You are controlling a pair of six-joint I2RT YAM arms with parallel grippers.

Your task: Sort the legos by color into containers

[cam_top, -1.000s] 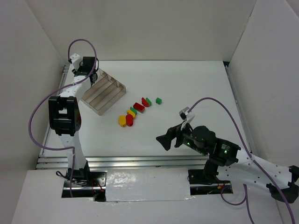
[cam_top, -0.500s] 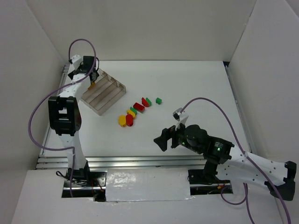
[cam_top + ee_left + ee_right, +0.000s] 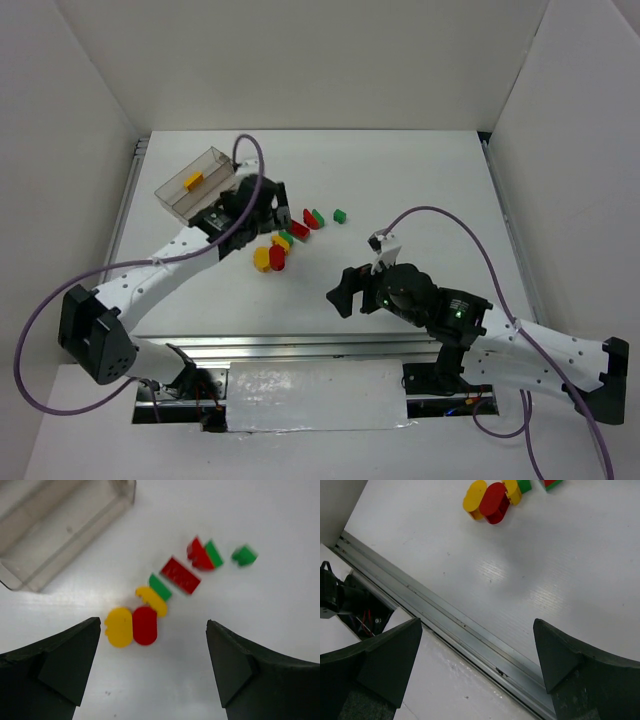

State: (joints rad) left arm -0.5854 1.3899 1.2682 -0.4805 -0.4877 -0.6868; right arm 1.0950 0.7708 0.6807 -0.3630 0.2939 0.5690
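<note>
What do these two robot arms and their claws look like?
Both arms are slim white segments joined by chunky black joints: the left arm and the right arm. A purple cable loops loosely along each. The left gripper and right gripper end in two blunt, matte black, wedge-shaped fingers. Small green lights glow on the right arm's black housing.

top external: looked down from high behind, far, whole table [image 3: 420,170] | left wrist: looked down, close over legos [image 3: 145,625] | right wrist: faced table's near rail [image 3: 470,647] | all shared: yellow-red legos
</note>
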